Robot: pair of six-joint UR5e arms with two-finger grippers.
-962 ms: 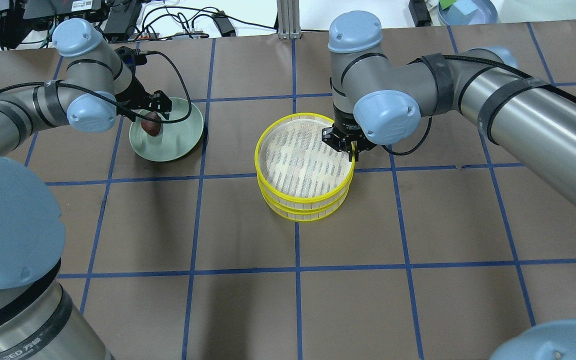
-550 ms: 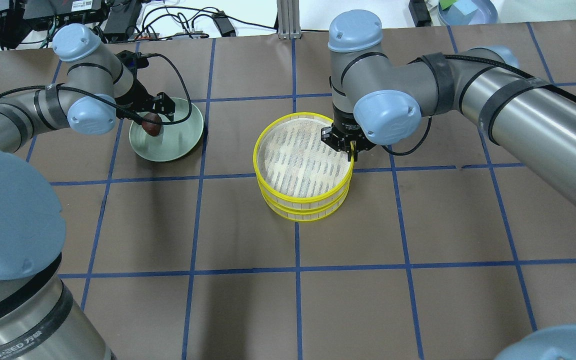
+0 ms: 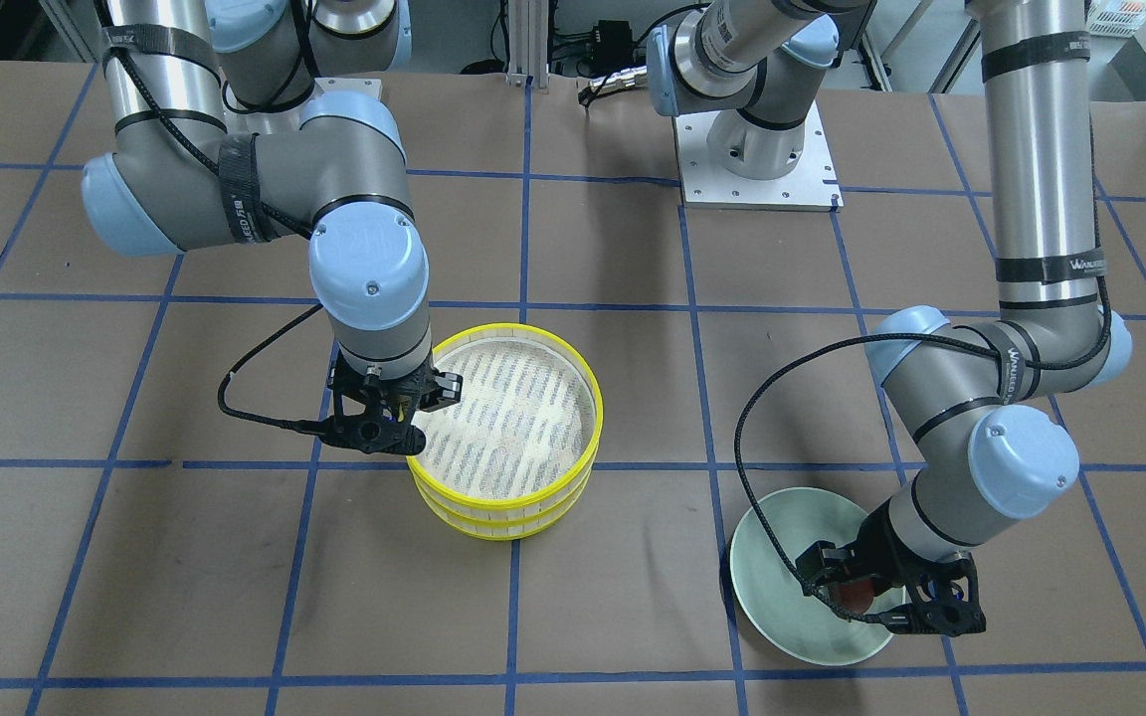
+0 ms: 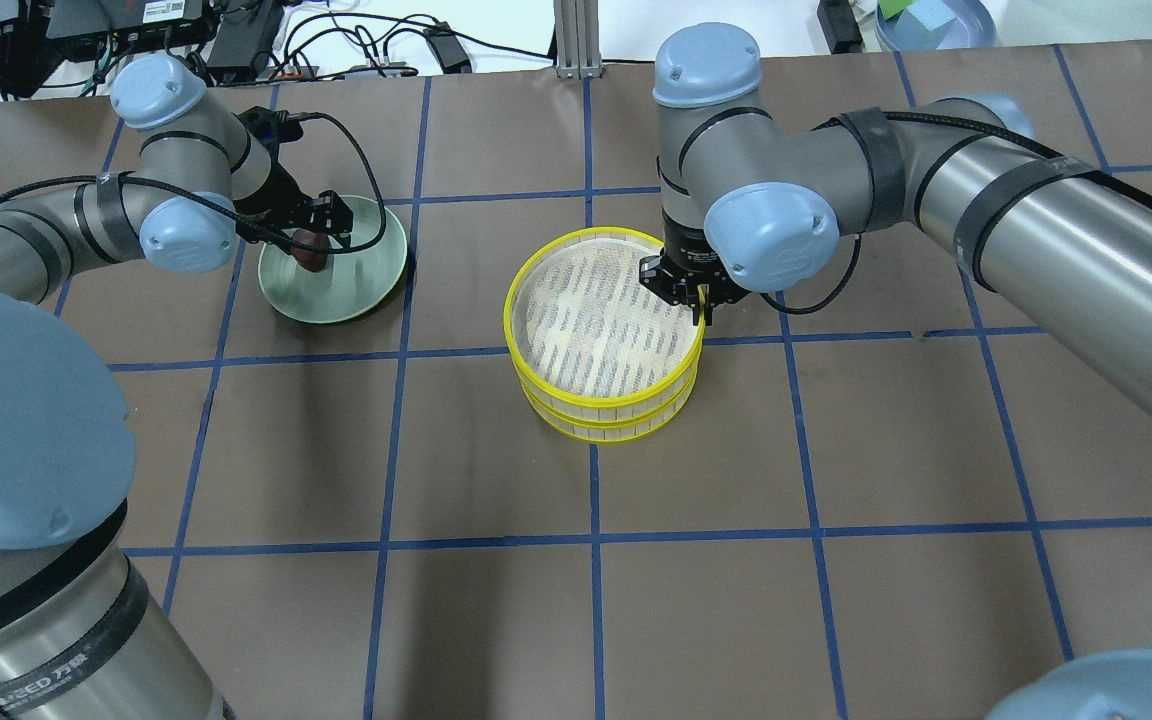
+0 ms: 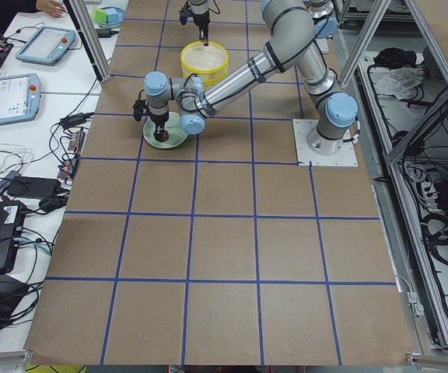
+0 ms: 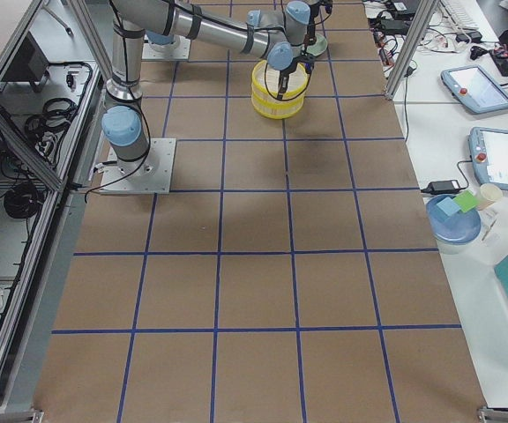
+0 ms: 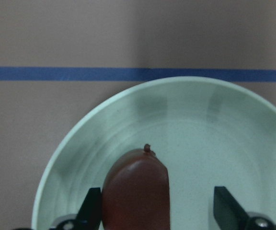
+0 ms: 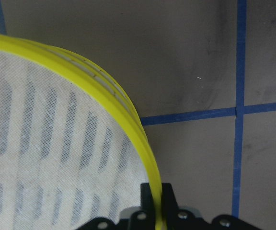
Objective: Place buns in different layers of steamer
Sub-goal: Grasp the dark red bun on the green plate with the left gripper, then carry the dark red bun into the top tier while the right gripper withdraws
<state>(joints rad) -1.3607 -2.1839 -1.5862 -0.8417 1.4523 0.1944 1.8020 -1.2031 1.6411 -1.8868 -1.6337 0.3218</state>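
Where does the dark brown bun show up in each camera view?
Front-facing: lower right, brown bun on green plate.
Overhead: upper left.
Exterior left: too small to tell.
Exterior right: not visible.
Left wrist: bottom centre.
Right wrist: not in it.
Shared landmark: the green plate.

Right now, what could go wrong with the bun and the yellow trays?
1. The right gripper pinches the top tray at just one spot on its rim, so the tray may tilt or slip when let go on the lower tray.
2. The bun sits off-centre in the open left gripper, against one finger with a gap to the other. Closing could shove the bun along the plate instead of gripping it.
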